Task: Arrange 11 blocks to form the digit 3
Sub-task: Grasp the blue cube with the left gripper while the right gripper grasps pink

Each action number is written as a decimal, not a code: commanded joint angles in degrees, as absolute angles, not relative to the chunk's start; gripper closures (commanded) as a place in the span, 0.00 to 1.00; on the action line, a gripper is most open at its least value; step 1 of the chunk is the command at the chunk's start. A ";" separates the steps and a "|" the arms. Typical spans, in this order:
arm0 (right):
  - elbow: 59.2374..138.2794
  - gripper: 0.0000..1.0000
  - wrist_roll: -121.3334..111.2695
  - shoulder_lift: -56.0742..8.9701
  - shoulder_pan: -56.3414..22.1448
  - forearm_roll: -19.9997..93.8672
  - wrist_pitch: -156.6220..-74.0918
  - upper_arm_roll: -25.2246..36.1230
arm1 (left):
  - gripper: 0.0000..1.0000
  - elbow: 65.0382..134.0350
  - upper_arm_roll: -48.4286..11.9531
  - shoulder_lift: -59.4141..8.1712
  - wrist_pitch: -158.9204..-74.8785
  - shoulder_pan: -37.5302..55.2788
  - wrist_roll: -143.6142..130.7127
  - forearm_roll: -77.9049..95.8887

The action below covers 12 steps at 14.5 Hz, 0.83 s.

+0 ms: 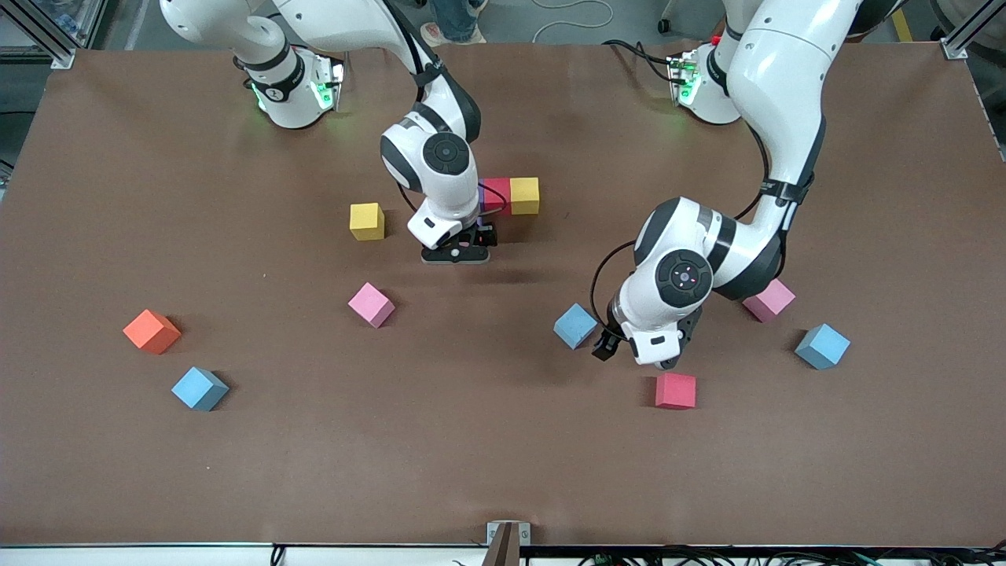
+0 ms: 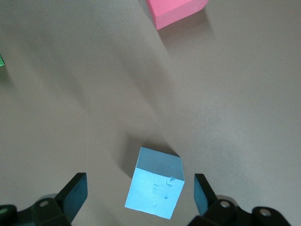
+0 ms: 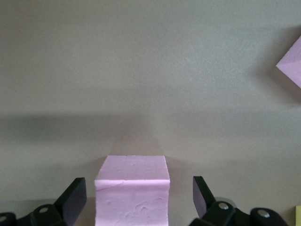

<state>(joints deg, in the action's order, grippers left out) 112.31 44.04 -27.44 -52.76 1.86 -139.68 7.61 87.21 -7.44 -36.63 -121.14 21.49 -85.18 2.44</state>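
My right gripper [image 1: 460,245] hangs open over the table's middle, next to a row of a red block [image 1: 497,192] and a yellow block [image 1: 524,195]. In the right wrist view a pale pink block [image 3: 131,193] lies between the open fingers [image 3: 75,195], with a gap on each side. My left gripper [image 1: 629,350] is open beside a light blue block [image 1: 575,325]. In the left wrist view this cube [image 2: 155,183] sits turned between the fingers [image 2: 203,193], untouched. Loose blocks: yellow [image 1: 367,221], pink [image 1: 371,304], pink [image 1: 769,299], red [image 1: 676,391].
An orange cube [image 1: 152,331] and a light blue cube [image 1: 200,388] lie toward the right arm's end. Another light blue cube [image 1: 822,346] lies toward the left arm's end. A pink block [image 2: 176,12] and a green sliver [image 2: 1,60] show in the left wrist view.
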 commanded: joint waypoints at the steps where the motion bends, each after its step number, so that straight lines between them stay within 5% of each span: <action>1: 112.85 0.00 44.74 -25.32 -52.04 1.85 -139.31 7.82 | 0.00 87.45 -7.12 -36.91 -121.20 21.97 -87.53 2.81; 12: 116.71 0.01 45.70 -20.92 -30.00 1.84 -137.12 8.88 | 0.00 87.19 -7.21 -39.81 -123.82 24.52 -88.68 2.81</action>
